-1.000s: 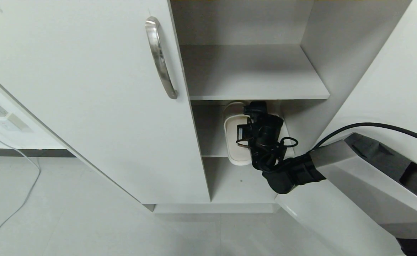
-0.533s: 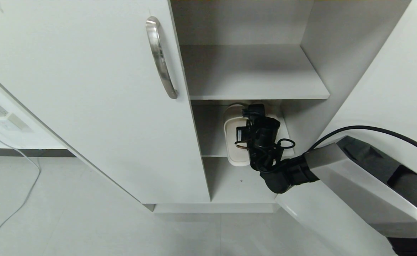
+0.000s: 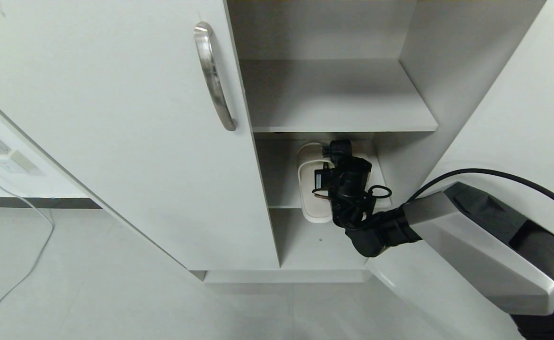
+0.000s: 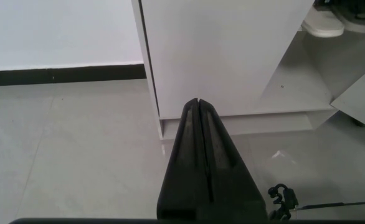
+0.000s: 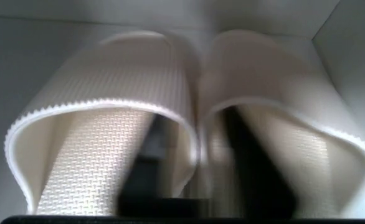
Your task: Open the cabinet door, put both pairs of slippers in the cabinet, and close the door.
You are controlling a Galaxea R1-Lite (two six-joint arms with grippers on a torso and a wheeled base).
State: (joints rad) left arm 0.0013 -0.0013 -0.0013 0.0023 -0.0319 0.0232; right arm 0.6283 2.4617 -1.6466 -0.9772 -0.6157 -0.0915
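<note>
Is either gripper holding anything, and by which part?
The right gripper has let go of the white slippers, its fingers still astride their touching inner upper edges; the left gripper holds nothing.

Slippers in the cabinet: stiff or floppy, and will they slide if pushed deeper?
Probably light: the slippers look like thick moulded foam. Their straps hold an arch around the right pincer, so they are likely springy, not floppy. They lie flat on the smooth shelf, so a push should slide them rather than tip them.

Probably a home hallway: white cabinet (image 3: pixel 439 61) with shelves (image 3: pixel 333 94) and a metal door handle (image 3: pixel 213 75), slippers (image 3: pixel 311 189) inside, pale tiled floor (image 3: pixel 116 302), dark skirting (image 3: pixel 31 203), wall socket (image 3: pixel 14 163) with a trailing cable (image 3: pixel 51 226).
</note>
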